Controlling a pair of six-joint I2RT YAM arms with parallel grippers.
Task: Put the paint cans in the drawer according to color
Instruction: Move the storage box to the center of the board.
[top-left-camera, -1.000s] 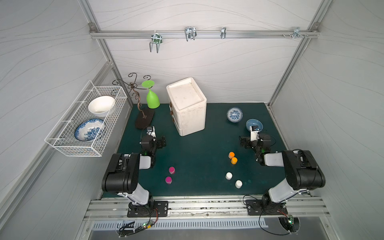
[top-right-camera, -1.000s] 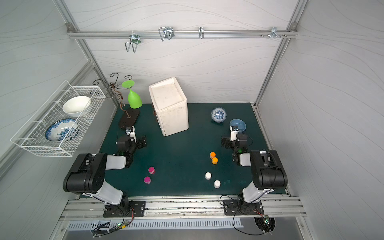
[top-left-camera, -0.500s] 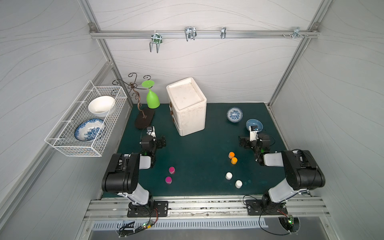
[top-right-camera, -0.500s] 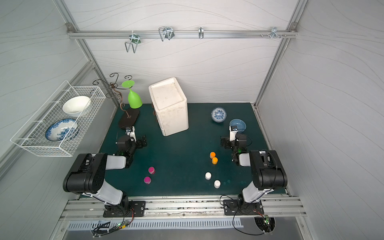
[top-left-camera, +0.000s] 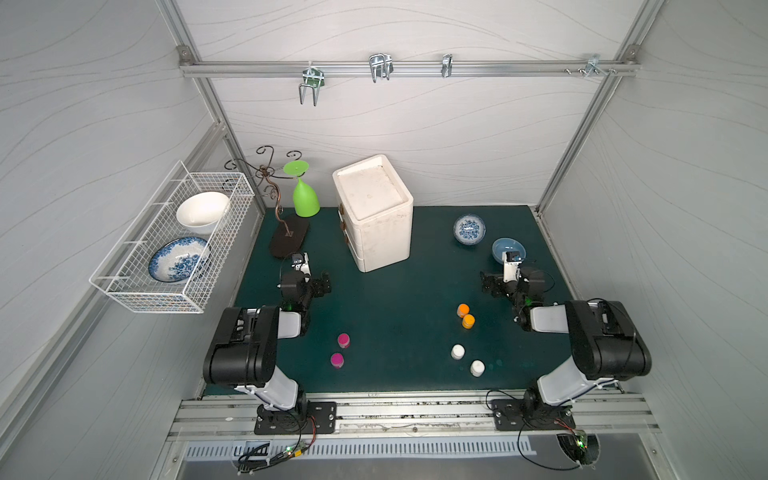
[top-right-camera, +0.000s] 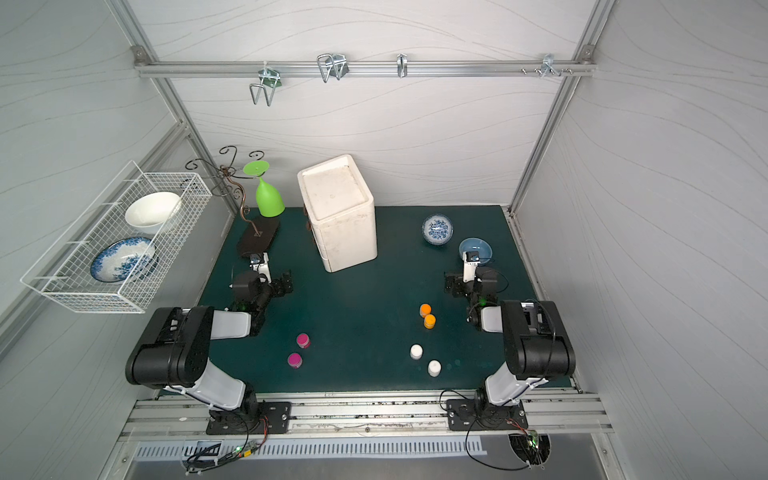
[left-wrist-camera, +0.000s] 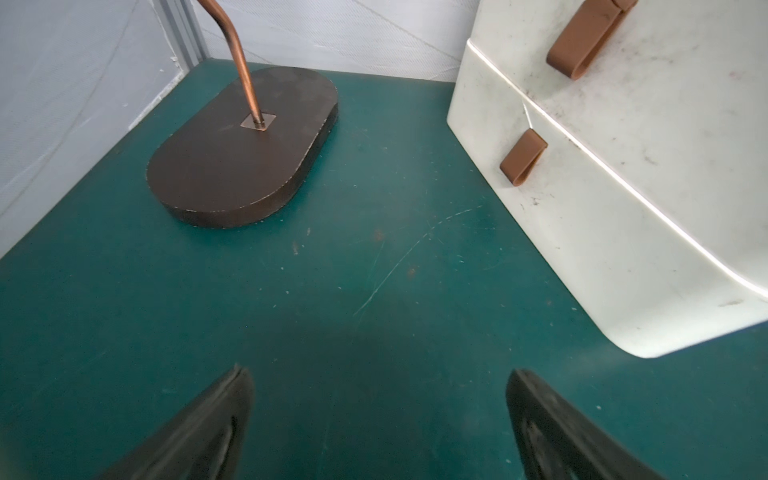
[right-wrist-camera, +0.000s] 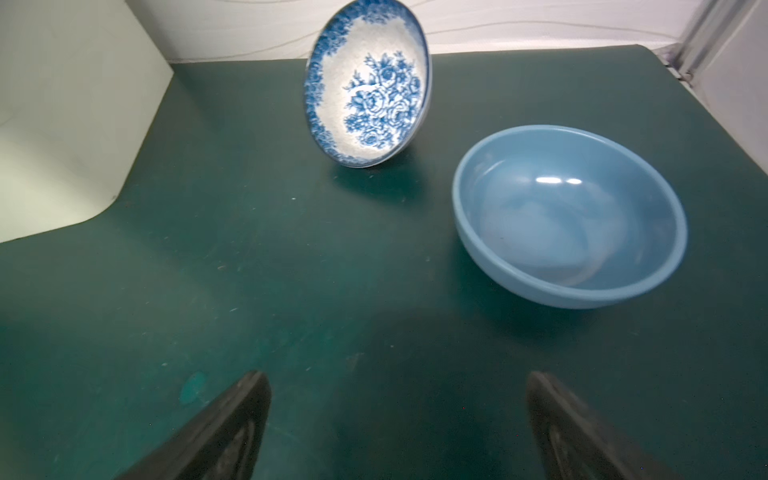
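Left wrist view puts the drawer (left-wrist-camera: 623, 187) close ahead of my left gripper (left-wrist-camera: 378, 372), whose jaws stand wide apart with only bare mat (left-wrist-camera: 374, 270) between them. Two brown handles (left-wrist-camera: 523, 156) show on its front. Both of those drawers are pushed shut, so I cannot see inside.

In both top views I read the mat as a clock with the back wall at 12. The drawer stands at 12 with its handled face turned toward 9, my left arm's side. I judge that arm has the shorter reach for the first pull.

My right gripper (right-wrist-camera: 397, 374) is just as wide and holds nothing. It looks at a blue bowl (right-wrist-camera: 498, 266) and a tilted floral bowl (right-wrist-camera: 370, 83), both empty, at about 2.

Nothing is stored yet. The magenta cans (top-left-camera: 343, 340) stand upright at 7, nearer my left. The orange cans (top-left-camera: 463, 309) at 4 and the white cans (top-left-camera: 457, 351) at 5 are nearer my right.
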